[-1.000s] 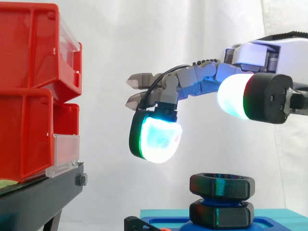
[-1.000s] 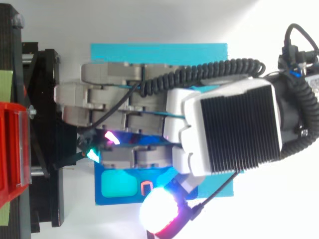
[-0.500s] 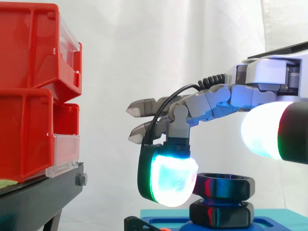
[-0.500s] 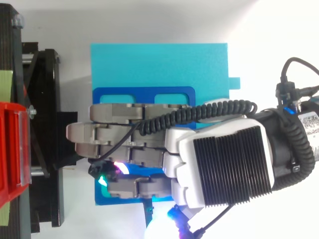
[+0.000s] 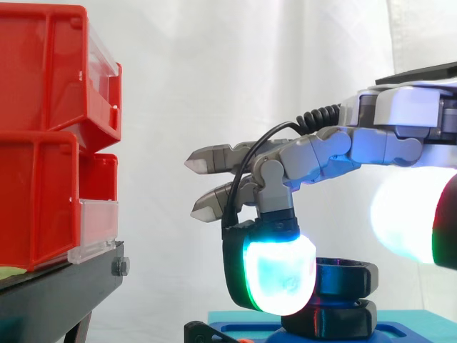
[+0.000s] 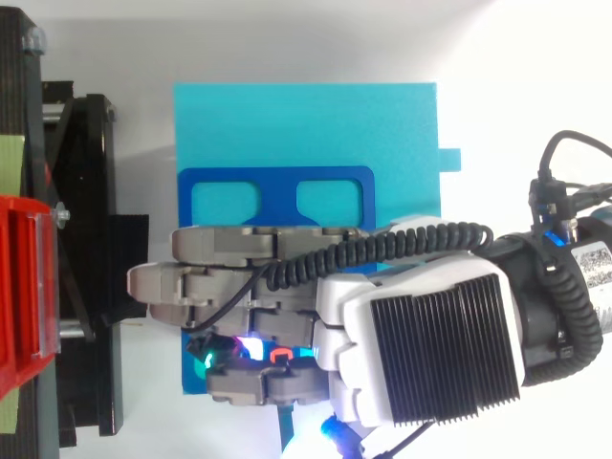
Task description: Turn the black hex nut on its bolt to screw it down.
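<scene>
Black hex nut [image 5: 346, 275]: glossy, six-sided, with a round bore. It is the upper of two stacked black hexagonal pieces, above the lower piece [image 5: 343, 319], on one blue plate [image 6: 277, 176] over one cyan base [image 6: 306, 120]. One hand [image 5: 335, 150] covers the nut's left part in the side view; it does not grip the nut. Two red bins [image 5: 43, 71] stand stacked at left.

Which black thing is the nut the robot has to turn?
Look right of the red bins to the blue plate under the hand. Two black six-sided pieces sit stacked there. The nut is the upper one, ring-shaped, with its left end hidden behind the hand's glowing pad.
</scene>
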